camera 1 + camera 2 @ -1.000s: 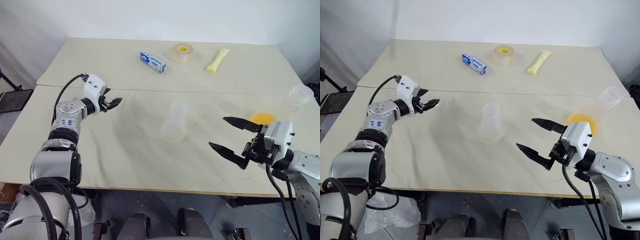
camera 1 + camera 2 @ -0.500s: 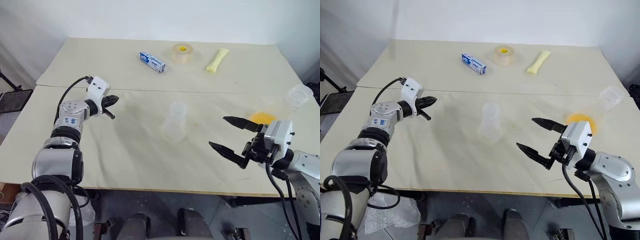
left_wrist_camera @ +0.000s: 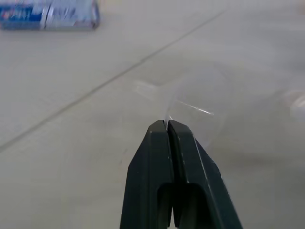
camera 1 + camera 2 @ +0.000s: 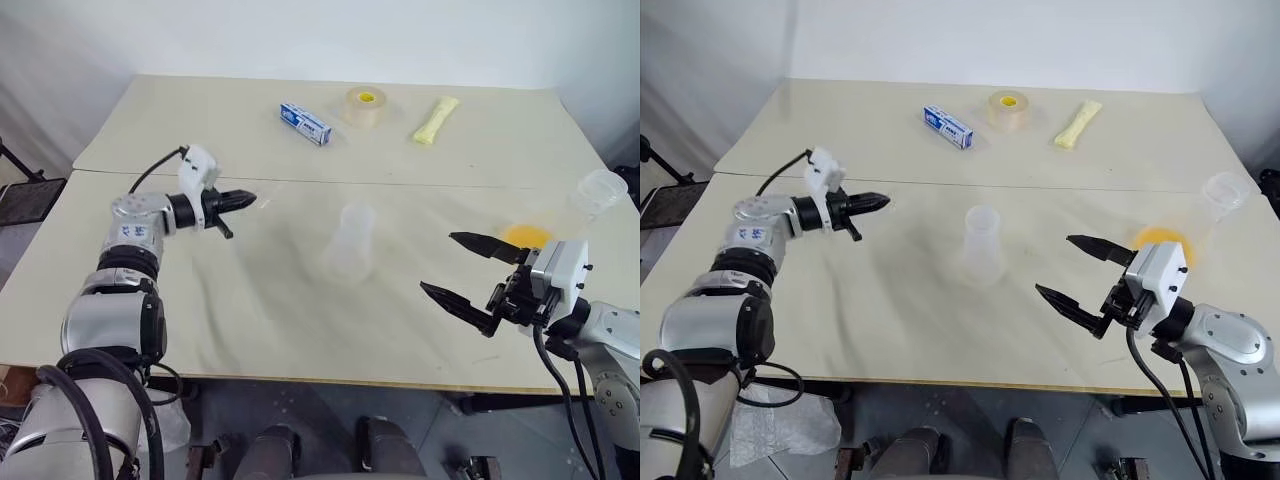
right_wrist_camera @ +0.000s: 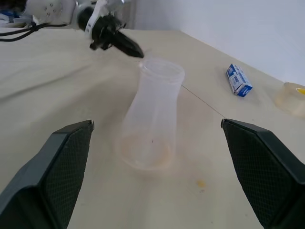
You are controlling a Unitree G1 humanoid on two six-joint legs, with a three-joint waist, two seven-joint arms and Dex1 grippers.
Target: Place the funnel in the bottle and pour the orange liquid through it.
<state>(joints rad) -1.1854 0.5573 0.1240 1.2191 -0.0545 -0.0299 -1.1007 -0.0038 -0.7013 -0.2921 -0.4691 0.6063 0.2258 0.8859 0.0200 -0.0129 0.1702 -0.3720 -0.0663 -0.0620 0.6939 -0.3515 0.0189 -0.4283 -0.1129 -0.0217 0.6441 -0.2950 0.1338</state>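
A humanoid robot's left pincer (image 3: 167,125) is clenched on the rim of the funnel (image 3: 193,109), a clear plastic cone held above the left part of the surface (image 4: 300,330), just on the near side of the seam between its two boards. The wrist view shows the black fingers pressed together with the thin edge of the cone caught between their tips. The funnel looks very light, stiff and thin-walled, probably slick, so a pinch on the rim may let it swivel or slip; a hold further in on the cone wall would likely be steadier.

The bottle (image 4: 350,243) stands upright near the middle of the surface, well apart from the funnel, its mouth uncovered. It too appears light and easy to tip when the spout goes in.

The right pincer (image 4: 470,272) hangs wide open over the near right part of the surface, grasping nothing. Beyond it, toward the right edge, the orange liquid (image 4: 526,236) shows in a clear flask (image 4: 598,192). A blue box (image 4: 305,123), a tape roll (image 4: 364,105) and a pale yellow packet (image 4: 436,119) lie along the far side.
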